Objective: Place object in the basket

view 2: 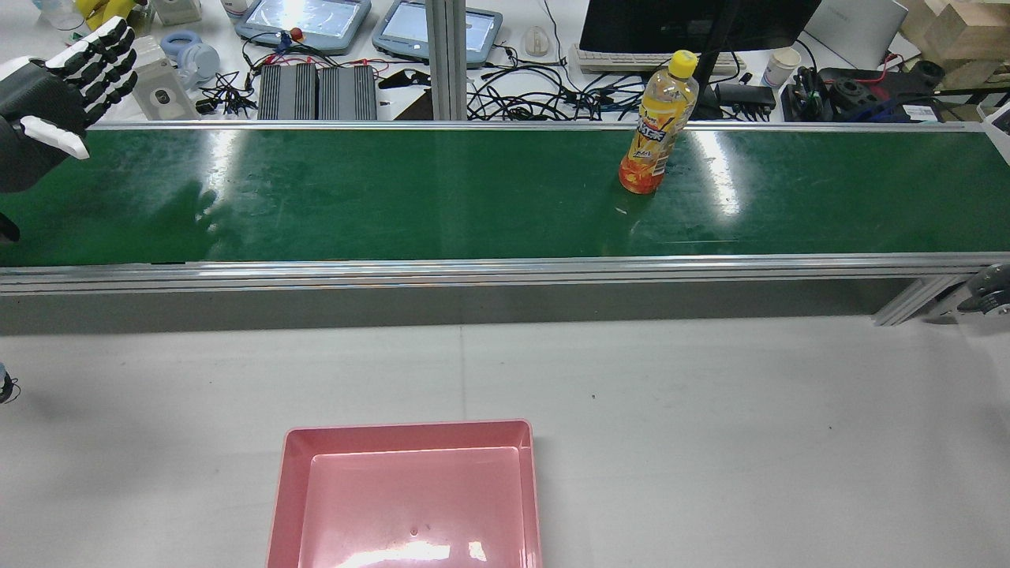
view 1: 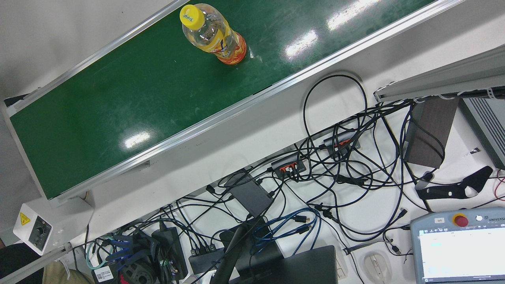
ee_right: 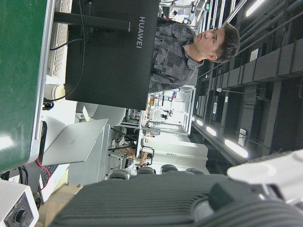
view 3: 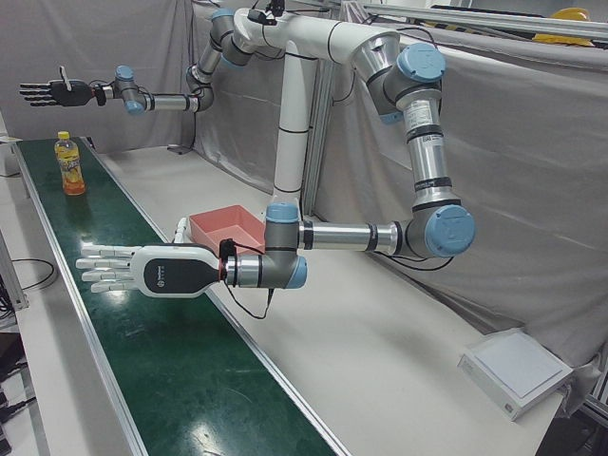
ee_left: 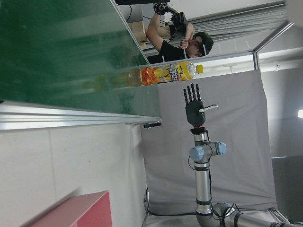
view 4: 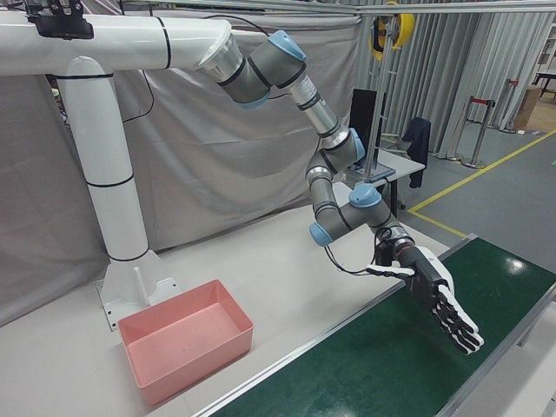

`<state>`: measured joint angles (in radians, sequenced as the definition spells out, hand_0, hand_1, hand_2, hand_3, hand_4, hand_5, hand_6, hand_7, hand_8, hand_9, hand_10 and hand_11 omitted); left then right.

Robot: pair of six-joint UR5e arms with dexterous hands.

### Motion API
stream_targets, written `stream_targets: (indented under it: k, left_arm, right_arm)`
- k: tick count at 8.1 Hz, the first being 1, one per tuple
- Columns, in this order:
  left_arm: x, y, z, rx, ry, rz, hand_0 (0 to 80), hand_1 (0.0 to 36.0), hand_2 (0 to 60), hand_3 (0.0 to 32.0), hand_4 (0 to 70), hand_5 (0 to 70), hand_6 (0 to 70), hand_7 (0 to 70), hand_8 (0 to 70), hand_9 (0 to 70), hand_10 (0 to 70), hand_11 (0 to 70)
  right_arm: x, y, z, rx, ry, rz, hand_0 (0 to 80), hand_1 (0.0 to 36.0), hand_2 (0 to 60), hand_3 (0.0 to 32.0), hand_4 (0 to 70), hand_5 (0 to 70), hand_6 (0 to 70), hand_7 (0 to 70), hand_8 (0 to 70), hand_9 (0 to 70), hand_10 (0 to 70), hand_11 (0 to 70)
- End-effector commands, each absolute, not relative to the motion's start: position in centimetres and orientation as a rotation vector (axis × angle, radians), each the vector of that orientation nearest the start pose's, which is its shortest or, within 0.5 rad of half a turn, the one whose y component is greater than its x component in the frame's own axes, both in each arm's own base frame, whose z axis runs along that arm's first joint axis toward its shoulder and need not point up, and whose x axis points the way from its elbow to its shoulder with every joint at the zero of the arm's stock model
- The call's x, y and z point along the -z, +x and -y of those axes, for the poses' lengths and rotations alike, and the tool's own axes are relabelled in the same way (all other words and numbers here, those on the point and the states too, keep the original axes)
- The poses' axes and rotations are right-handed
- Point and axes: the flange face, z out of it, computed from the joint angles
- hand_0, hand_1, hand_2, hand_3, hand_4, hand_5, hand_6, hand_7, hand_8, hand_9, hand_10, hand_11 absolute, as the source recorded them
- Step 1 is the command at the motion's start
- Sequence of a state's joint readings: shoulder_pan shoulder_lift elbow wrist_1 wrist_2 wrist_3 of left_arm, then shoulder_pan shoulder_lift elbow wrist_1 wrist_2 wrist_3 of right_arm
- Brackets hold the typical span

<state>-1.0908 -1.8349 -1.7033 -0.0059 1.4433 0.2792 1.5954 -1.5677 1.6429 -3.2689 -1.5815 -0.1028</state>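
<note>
Orange-labelled bottle (view 2: 660, 125) stands upright on the green conveyor belt (view 2: 394, 197), untouched. Left hand (view 2: 55, 99) hovers over the belt's end, fingers spread, holding nothing. Right hand (view 3: 55, 92) likewise splayed and empty. Pink basket (view 2: 406, 493) sits on the white table (view 2: 710, 426), well apart from the bottle.

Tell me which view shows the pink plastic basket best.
The right-front view: the whole pink plastic basket shows, empty, on the white table. The rear view crops its near edge, the left-front view half hides it behind an arm, the left hand view catches a corner; the others miss it.
</note>
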Motion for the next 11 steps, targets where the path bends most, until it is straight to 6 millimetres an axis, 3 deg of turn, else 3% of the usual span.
stream_targets:
  k: [1,6,11]
  left_arm:
    - [-47.38,14.8,60.21,1.52,-0.14,-2.387,57.4,4.7,0.0,1.2,5.7,0.0,0.0,0.0,0.0,0.0,0.0,0.0]
    - [-47.64,15.37,59.91,1.54,-0.136,-2.349,57.1,4.5,0.0,1.2,6.1,0.0,0.0,0.0,0.0,0.0,0.0,0.0]
    - [-47.81,14.73,60.09,1.544,-0.126,-2.356,57.2,4.7,0.0,0.6,5.7,0.0,0.0,0.0,0.0,0.0,0.0,0.0]
  right_arm:
    - [-66.28,14.41,48.33,2.324,-0.128,-2.204,0.0,0.0,0.0,0.0,0.0,0.0,0.0,0.0,0.0,0.0,0.0,0.0]
    - [-66.21,14.42,48.4,2.322,-0.128,-2.206,0.0,0.0,0.0,0.0,0.0,0.0,0.0,0.0,0.0,0.0,0.0,0.0]
    - [-66.21,14.42,48.4,2.322,-0.128,-2.206,0.0,0.0,0.0,0.0,0.0,0.0,0.0,0.0,0.0,0.0,0.0,0.0]
